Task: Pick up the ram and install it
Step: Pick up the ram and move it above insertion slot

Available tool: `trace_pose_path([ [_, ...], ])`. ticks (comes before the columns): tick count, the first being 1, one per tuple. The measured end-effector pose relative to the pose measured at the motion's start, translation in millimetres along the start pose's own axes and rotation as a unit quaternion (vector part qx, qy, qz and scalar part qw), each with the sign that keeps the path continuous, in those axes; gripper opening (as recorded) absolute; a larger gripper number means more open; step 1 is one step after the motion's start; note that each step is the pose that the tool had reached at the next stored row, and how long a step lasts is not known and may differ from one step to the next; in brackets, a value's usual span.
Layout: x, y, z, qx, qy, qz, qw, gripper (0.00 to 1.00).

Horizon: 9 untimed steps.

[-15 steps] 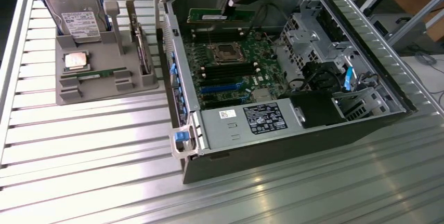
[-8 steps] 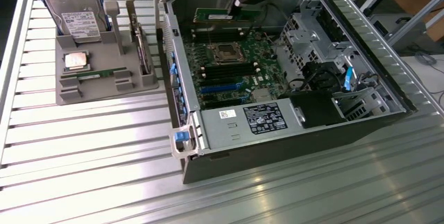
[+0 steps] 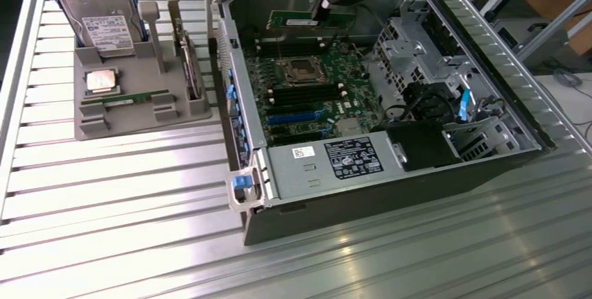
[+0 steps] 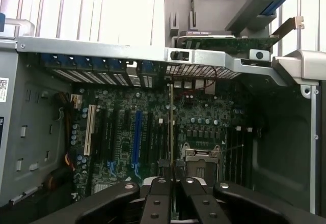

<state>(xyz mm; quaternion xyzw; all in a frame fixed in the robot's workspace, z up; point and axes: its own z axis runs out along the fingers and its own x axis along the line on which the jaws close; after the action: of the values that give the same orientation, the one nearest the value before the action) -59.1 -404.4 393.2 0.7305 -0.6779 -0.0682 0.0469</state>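
One ram [image 3: 301, 20] hangs pinched in gripper [image 3: 321, 9], jaws narrow, above case [image 3: 370, 202] end opposite power supply [image 3: 324, 167]. Wrist view: ram [image 4: 169, 122] edge-on betw fingertips [image 4: 164, 165], parallel w/ slots [image 4: 159, 137]. IMO: keep it square, lower straight, press evenly.

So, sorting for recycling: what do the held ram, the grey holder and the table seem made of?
The held ram: matte green circuit board with a pale label. The grey holder: dull moulded plastic, probably. The table: ribbed, shiny metal, likely aluminium.
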Motion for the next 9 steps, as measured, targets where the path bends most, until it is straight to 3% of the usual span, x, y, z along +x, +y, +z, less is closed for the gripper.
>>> trace_pose_path([
  [9, 1.0, -14.4, -2.3, -0.0033, -0.0002, 0.0, 1.0, 0.13],
])
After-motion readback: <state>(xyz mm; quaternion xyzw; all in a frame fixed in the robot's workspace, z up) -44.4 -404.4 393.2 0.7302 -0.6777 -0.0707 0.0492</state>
